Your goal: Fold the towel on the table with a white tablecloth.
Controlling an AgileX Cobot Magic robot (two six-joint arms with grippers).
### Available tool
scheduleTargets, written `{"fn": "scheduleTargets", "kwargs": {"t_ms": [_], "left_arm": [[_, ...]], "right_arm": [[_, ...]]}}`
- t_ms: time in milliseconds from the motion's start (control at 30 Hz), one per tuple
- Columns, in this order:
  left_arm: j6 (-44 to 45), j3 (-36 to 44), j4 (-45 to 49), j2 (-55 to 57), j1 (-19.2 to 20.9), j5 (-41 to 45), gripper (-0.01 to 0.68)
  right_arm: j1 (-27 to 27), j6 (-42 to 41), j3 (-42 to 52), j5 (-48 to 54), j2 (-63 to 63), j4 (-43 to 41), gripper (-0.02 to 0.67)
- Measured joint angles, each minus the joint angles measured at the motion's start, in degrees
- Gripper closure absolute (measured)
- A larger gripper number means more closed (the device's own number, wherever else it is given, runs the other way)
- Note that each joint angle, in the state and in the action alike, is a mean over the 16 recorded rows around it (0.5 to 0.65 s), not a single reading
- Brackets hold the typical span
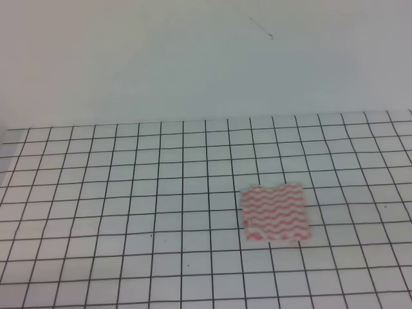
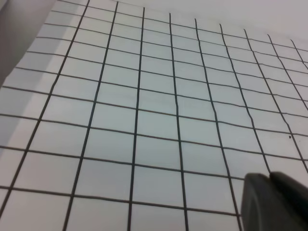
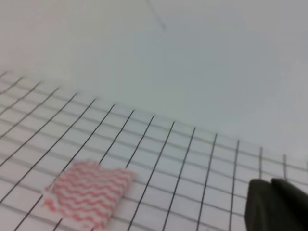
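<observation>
The towel point(image 1: 273, 212), with pinkish-red and white wavy stripes, lies flat on the table with a white tablecloth point(image 1: 129, 193), right of the middle. It covers about two to three grid squares each way. It also shows in the right wrist view point(image 3: 89, 191) at the lower left. Neither arm shows in the exterior high view. Only a dark piece of the left gripper point(image 2: 272, 202) shows at the lower right of the left wrist view, over bare grid cloth. A dark piece of the right gripper point(image 3: 276, 204) shows at the lower right of the right wrist view, well to the right of the towel.
A plain pale wall point(image 1: 193, 58) rises behind the table's far edge. The gridded cloth point(image 2: 144, 120) fills the left wrist view, with its left edge at the upper left.
</observation>
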Motion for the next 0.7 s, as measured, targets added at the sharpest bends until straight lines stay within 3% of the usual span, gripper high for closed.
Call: {"fn": "scheduleTargets", "kwargs": {"t_ms": [333, 533, 700], "left_arm": [[-0.03, 0.00, 0.00, 0.00, 0.00, 0.08, 0.674], [-0.02, 0.05, 0.02, 0.02, 0.00, 0.06, 0.674], [-0.03, 0.05, 0.02, 0.03, 0.00, 0.08, 0.674]], "right_arm": [[-2.52, 16.11, 18.37, -11.88, -13.39, -12.53, 0.650], [-3.91, 24.32, 23.45, -9.69, -17.04, -19.36, 0.650], [-4.21, 26.44, 24.52, -6.57, -17.60, -20.83, 0.650]]}}
